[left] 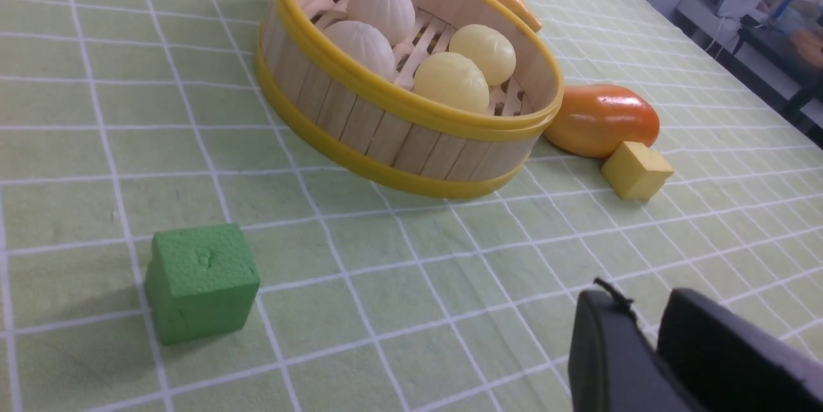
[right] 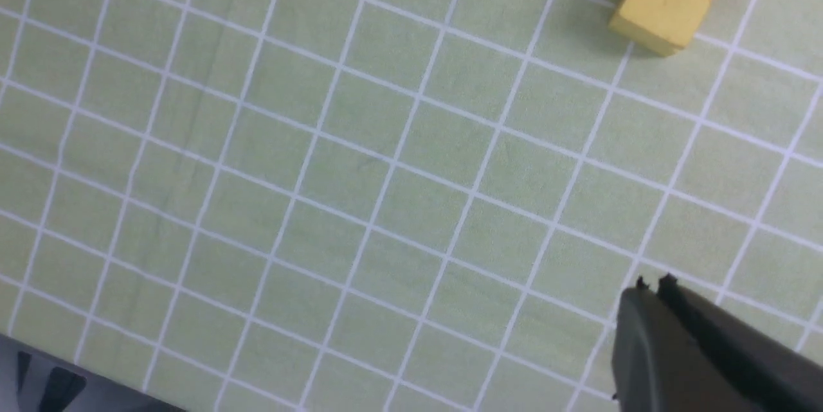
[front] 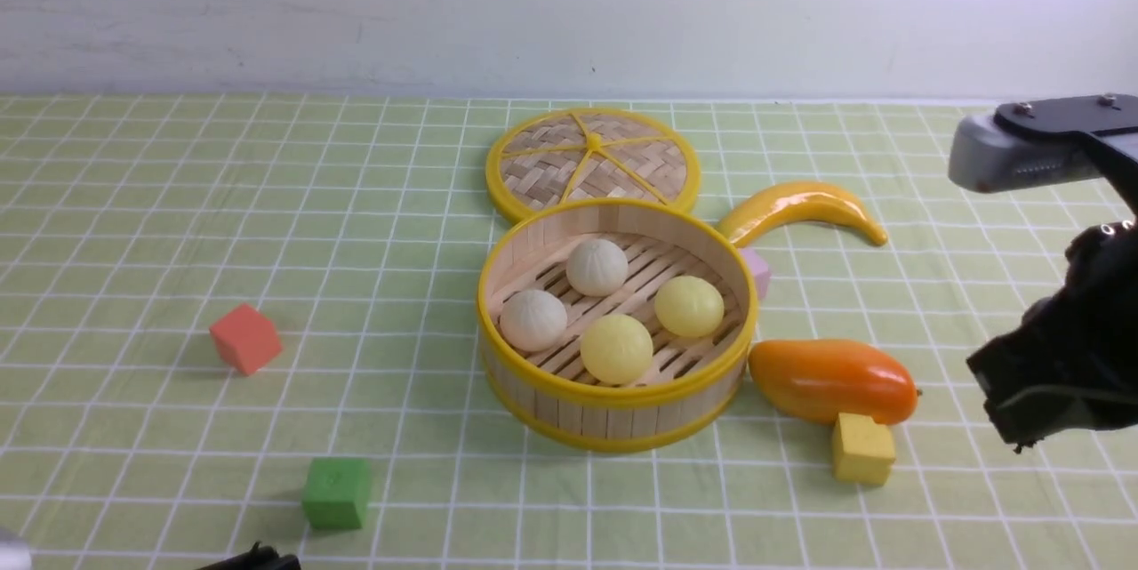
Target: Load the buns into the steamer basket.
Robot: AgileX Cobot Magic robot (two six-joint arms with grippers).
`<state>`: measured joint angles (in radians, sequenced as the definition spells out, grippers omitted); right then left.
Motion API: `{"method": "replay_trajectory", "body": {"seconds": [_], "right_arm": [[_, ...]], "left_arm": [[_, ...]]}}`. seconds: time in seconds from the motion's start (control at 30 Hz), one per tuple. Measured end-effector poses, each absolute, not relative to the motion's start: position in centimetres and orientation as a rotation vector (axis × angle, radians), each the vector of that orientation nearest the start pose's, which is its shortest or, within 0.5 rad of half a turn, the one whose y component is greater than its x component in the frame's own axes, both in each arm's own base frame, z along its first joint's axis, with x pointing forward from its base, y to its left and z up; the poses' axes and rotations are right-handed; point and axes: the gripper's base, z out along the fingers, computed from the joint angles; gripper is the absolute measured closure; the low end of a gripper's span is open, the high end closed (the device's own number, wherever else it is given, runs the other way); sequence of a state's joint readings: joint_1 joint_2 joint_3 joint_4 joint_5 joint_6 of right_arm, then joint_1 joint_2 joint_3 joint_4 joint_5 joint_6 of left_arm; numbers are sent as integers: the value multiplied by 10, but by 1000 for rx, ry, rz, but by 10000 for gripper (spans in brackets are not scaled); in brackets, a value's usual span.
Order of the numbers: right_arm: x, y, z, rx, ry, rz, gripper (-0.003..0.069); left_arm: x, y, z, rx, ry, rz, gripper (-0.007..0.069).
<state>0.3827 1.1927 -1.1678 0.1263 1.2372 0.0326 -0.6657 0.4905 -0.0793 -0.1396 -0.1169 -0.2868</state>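
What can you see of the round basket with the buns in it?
The round bamboo-looking steamer basket stands upright on the table, uncovered. It has yellow top and bottom rims, an upright slatted wall and a slotted floor. Four small round buns rest inside: two whitish and ridged, two pale yellow.

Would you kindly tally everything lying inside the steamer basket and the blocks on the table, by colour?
Off-white buns in the basket: 2
Pale yellow buns in the basket: 2
Red block: 1
Green block: 1
Yellow block: 1
Pink block: 1
Total: 8
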Motion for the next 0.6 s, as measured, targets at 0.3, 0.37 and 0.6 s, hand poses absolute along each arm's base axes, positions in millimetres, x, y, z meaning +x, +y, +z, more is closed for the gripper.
{"method": "replay_trajectory", "body": {"seconds": [0.3, 0.37, 0.6], "right_arm": [[98, 24, 299, -275, 2084, 148, 666], [75, 16, 261, -201, 1983, 134, 666], [51, 8, 172, -49, 1913, 151, 664]], "left_arm": [[82, -62, 212, 209, 1833, -764, 494], [82, -62, 212, 209, 1833, -764, 491], [82, -62, 212, 209, 1833, -764, 491]]}}
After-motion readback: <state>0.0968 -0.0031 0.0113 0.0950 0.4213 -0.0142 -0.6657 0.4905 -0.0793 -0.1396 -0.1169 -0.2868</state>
